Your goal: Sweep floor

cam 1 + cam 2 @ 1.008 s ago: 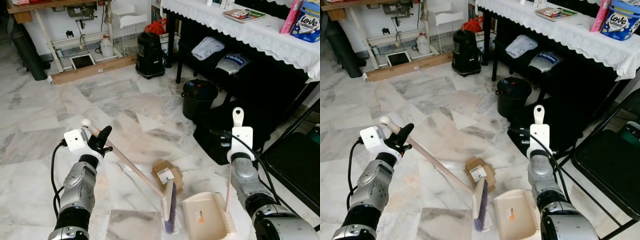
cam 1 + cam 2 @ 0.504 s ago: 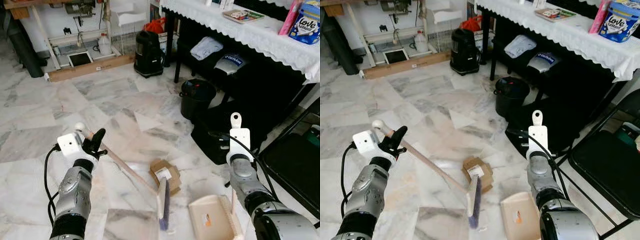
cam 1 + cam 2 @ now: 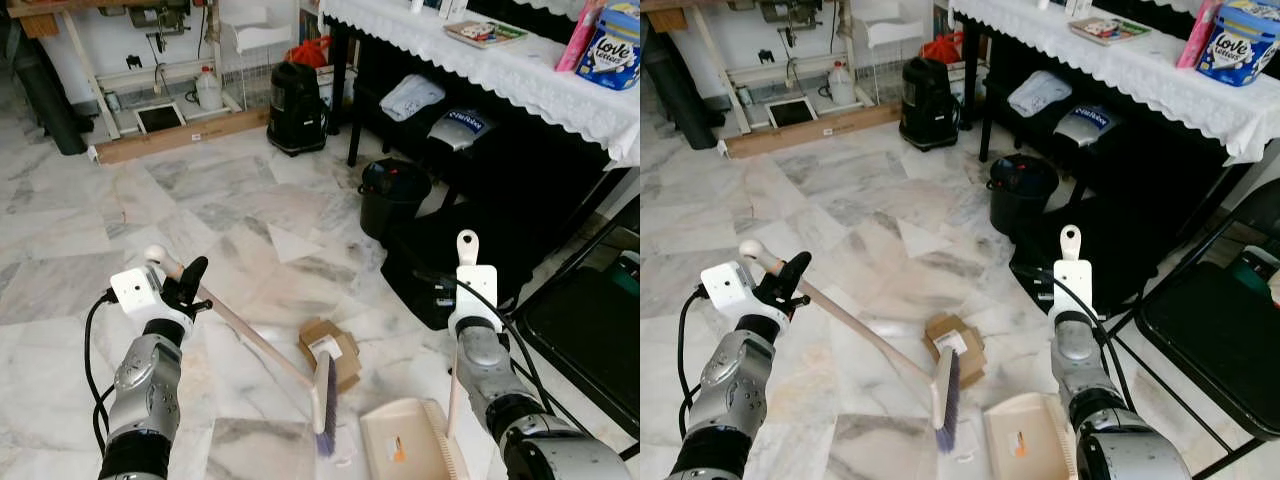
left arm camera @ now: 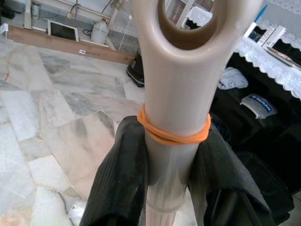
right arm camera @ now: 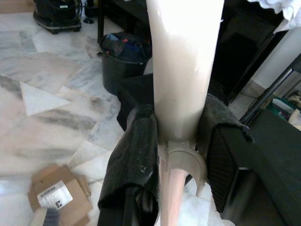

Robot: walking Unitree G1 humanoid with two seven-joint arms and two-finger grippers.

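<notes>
My left gripper (image 3: 186,291) is shut on the top of a cream broom handle (image 3: 250,342), just below its rounded end; an orange rubber band (image 4: 173,134) rings the handle. The handle slants down to the brush head (image 3: 323,392), which rests on the marble floor. My right gripper (image 5: 181,141) is shut on the upright handle (image 3: 453,385) of a cream dustpan (image 3: 400,447). The pan lies on the floor just right of the brush. A flattened cardboard box (image 3: 333,349) lies just beyond the brush. White scraps (image 3: 965,452) lie by the bristles.
A black bin (image 3: 392,195) and a dark bag (image 3: 440,262) stand by the table with the white lace cloth (image 3: 480,58) on the right. A black folding chair (image 3: 590,330) is at the near right. A black vacuum (image 3: 298,108) and a wooden board (image 3: 180,137) are farther back.
The dustpan has slid left, closer to the brush head. The brush head has drawn slightly left and back. Both grippers keep their hold.
</notes>
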